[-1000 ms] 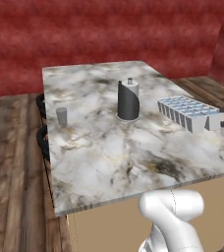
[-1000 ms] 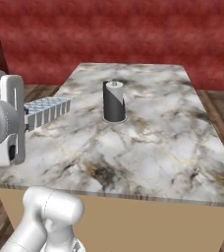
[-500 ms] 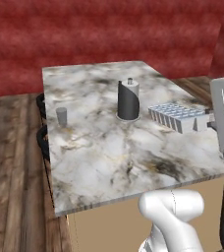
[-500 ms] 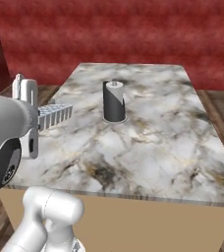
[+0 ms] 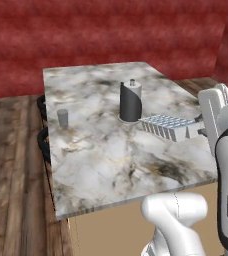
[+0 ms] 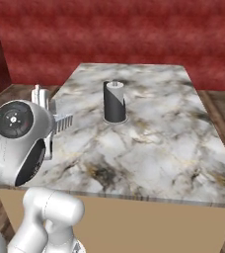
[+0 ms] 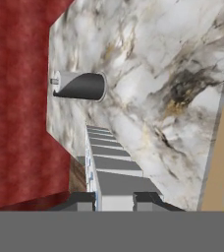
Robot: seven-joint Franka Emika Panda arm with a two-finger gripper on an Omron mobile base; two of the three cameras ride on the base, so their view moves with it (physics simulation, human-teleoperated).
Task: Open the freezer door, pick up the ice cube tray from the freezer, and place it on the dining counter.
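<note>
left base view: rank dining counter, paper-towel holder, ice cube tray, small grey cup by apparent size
1. dining counter
2. paper-towel holder and ice cube tray: close, and the tray is partly hidden by the arm, so unranked
3. small grey cup

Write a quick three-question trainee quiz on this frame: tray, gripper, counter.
1. True or false: the ice cube tray is over the dining counter.
2. What is the gripper clamped on? A) the paper-towel holder B) the tray C) the small grey cup
3. Fill in: in the left base view, the tray sits just to the ___ of the paper-towel holder.

Key: 1 true. 2 B; in the hand view the fingers flank the tray's near end. 3 right.
</note>
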